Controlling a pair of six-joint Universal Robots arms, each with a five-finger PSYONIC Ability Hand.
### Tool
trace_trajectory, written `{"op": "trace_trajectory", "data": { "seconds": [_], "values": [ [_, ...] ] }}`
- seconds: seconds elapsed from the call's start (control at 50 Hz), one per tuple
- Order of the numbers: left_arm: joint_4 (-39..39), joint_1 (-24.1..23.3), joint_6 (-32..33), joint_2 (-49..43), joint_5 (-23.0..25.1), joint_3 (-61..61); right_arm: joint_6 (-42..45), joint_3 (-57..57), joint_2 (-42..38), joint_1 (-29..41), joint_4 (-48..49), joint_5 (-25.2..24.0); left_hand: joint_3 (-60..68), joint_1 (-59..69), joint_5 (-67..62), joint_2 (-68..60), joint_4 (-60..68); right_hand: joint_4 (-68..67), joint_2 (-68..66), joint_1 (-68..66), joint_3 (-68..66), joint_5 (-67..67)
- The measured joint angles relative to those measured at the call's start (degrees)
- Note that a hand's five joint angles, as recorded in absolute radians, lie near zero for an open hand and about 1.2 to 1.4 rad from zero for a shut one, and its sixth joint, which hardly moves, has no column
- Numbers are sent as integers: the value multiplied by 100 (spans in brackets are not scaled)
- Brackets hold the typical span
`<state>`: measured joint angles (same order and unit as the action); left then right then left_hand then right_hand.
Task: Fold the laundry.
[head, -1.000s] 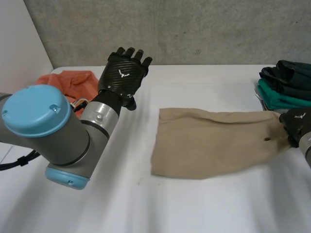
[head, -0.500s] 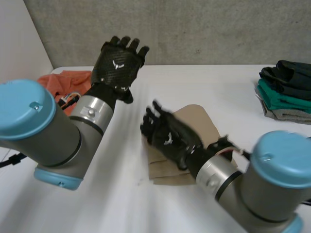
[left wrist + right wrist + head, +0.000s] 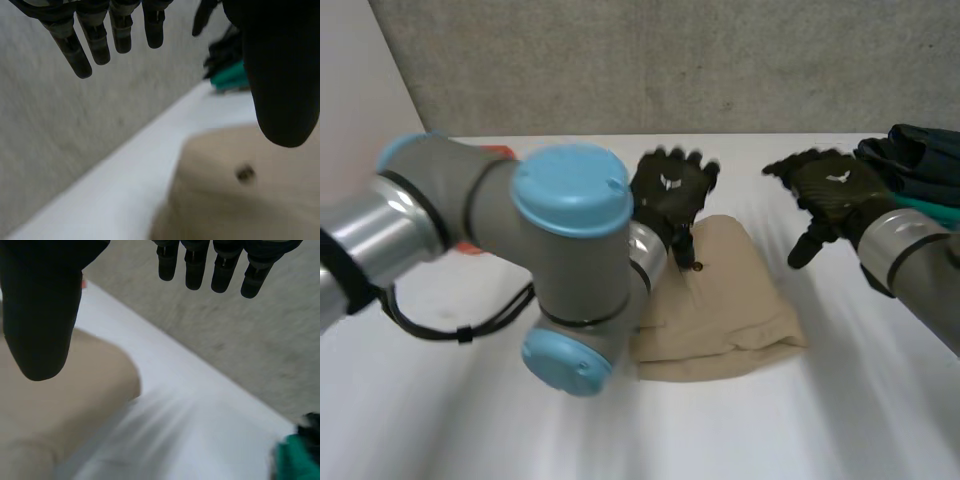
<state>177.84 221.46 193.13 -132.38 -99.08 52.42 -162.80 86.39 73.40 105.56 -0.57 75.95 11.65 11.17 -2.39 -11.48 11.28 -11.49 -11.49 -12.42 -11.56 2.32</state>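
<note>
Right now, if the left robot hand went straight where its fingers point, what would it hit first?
Probably the grey concrete wall; the left robot hand points across the white table, depth unclear.

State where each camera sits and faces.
Head view: behind, between the arms, looking down at the white table; both arms, left hand, right hand.
Left wrist view: on that wrist, along the palm toward the beige cloth and wall; own fingers, thumb.
Right wrist view: likewise, toward the cloth's edge; own fingers, thumb.
All share the beige cloth and folded clothes stack.
</note>
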Motion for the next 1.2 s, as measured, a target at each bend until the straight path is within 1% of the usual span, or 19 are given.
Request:
{"op": "trace_trajectory", "data": {
  "seconds": [0.08,0.18,0.22,0.28,0.3,0.34,0.4,0.5,0.58,0.64,0.7,0.72,0.78,0.86,0.9,0.96,1.02,1.1,1.2],
  "values": [
    [-321,-153,-142,-291,-593,13,12,-410,-663,-12,-281,-516,0,0,0,0,0,0,0,0,0,0],
    [-552,-218,-191,-514,-891,119,37,-734,-1235,-22,-548,-856,0,0,0,0,0,0,0,0,0,0],
    [-675,-221,-193,-653,-962,198,77,-987,-1689,-22,-777,-969,0,0,0,0,0,0,0,0,0,0],
    [-720,-213,-187,-704,-968,225,113,-1081,-1870,-21,-865,-952,0,0,0,0,0,0,0,0,0,0],
    [-805,-179,-165,-789,-959,268,205,-1203,-2096,-17,-969,-839,0,0,0,0,0,0,22,7,0,0],
    [-832,-163,-158,-804,-953,275,241,-1225,-2132,-15,-986,-784,0,0,0,0,0,0,40,27,0,0],
    [-940,-79,-134,-813,-915,291,468,-1269,-2174,-7,-1006,-470,0,0,0,0,0,0,62,59,0,0],
    [-1009,78,-125,-530,-875,275,786,-1183,-1947,1,-902,-176,0,-14,1,29,0,0,65,59,0,-1],
    [-943,215,-128,-6,-763,277,972,-846,-1364,56,-619,-39,0,-14,10,30,0,0,64,59,0,-2],
    [-799,301,-131,441,-477,287,1107,-361,-711,157,-236,65,0,-14,10,30,0,0,64,59,0,-2],
    [-575,416,-128,913,119,335,1315,408,-1,395,363,161,0,-14,10,30,0,0,64,59,0,-2],
    [-549,435,-128,965,201,342,1341,507,74,430,436,169,0,-15,10,30,0,0,65,59,0,-2],
    [-366,661,-127,1367,993,399,1539,1370,556,773,1027,230,0,-15,10,30,0,0,64,59,0,-3],
    [-282,937,-142,1672,2070,419,1649,2282,780,1156,1500,276,0,-14,10,30,0,0,64,59,0,-3],
    [-284,1010,-153,1748,2501,421,1640,2569,774,1261,1631,291,0,-15,10,30,0,0,64,59,0,-3],
    [-325,1127,-177,1880,3461,435,1488,3037,546,1393,2020,328,0,-14,10,30,0,0,64,59,0,-3],
    [-413,1177,-191,1943,4104,475,1270,3266,172,1433,2553,349,0,-14,10,30,0,0,65,59,0,-3],
    [-525,1180,-200,1968,4516,574,1082,3333,-357,1437,3376,374,0,-14,10,30,0,0,64,59,0,-3],
    [-585,1150,-203,1970,4594,716,1124,3161,-927,1401,4316,500,0,-14,10,30,0,0,64,59,0,-3]
  ]
}}
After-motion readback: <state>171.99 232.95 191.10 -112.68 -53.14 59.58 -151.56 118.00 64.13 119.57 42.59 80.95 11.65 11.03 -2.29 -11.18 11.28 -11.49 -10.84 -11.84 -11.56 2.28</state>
